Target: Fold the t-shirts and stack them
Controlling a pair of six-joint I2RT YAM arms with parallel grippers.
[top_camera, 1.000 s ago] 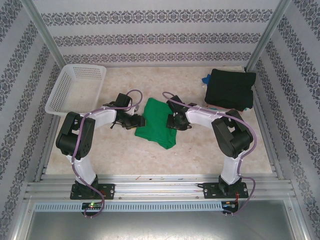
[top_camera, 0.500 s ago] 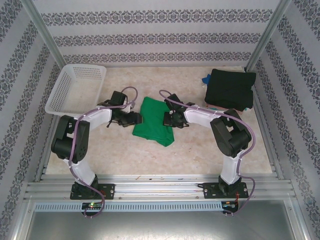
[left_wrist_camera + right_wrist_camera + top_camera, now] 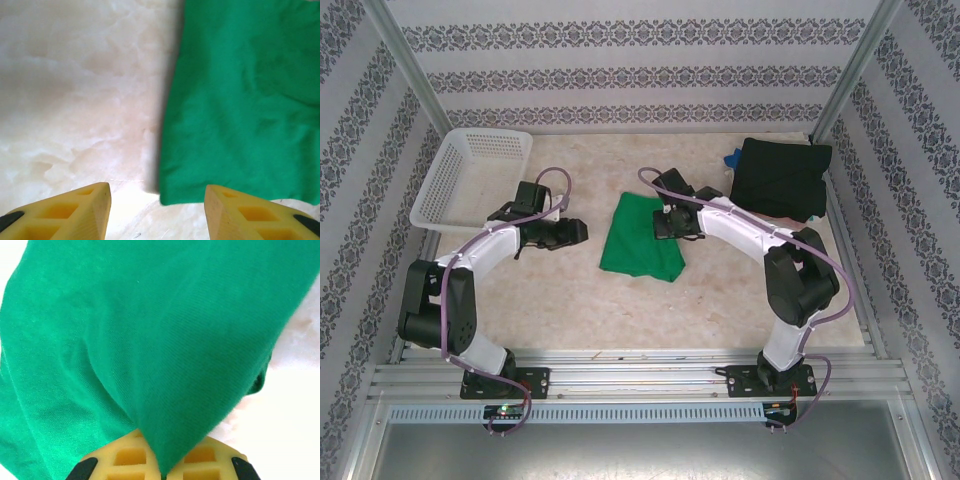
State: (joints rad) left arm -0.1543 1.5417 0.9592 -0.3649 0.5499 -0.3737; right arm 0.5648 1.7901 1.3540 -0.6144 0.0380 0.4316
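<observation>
A bright green t-shirt [image 3: 640,238] lies folded in the middle of the table. My right gripper [image 3: 660,225] is at its right edge, shut on a pinch of the green fabric [image 3: 170,390], which drapes up from between the yellow fingers [image 3: 125,457]. My left gripper [image 3: 582,230] hovers just left of the shirt, open and holding nothing; the shirt's corner [image 3: 172,197] sits between its yellow fingertips [image 3: 87,202] in the left wrist view. A folded black t-shirt [image 3: 782,178] rests at the back right on top of thin blue [image 3: 732,158] and pink layers.
A white lattice basket [image 3: 470,178] stands at the back left. Patterned walls and metal posts close in the table on three sides. Bare marble-look tabletop [image 3: 620,310] stretches in front of the green shirt.
The right gripper shut on the green shirt and moved toward the back, taking the shirt's edge along. The left arm swung left, away from the shirt.
</observation>
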